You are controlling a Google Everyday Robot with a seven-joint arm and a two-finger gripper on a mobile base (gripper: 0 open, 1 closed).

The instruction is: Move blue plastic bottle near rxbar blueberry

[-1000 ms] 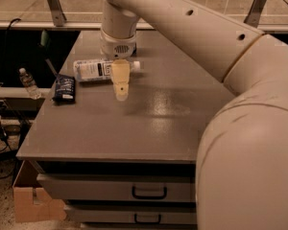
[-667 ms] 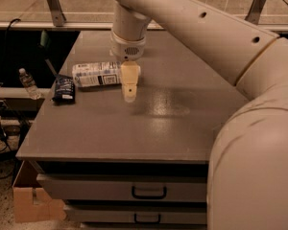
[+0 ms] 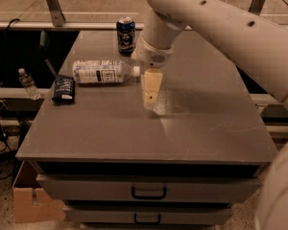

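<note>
Just beside the blue plastic bottle (image 3: pixel 103 72) hangs the hand (image 3: pixel 149 102), state unclear; rxbar blueberry (image 3: pixel 64 88) hugs the table (image 3: pixel 206 128) edge.

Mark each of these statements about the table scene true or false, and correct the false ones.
1. The blue plastic bottle lies on its side on the table. True.
2. The bottle's white cap points toward the rxbar blueberry. False: the cap points away from the bar, toward the gripper; the bottle's base end is the one nearer the bar.
3. The gripper is holding the bottle. False: it hangs over the table just beyond the cap, apart from the bottle.
4. A dark blue can stands upright behind the bottle. True.
5. The rxbar blueberry lies in the middle of the table. False: it lies close to the table's edge at picture left.
</note>
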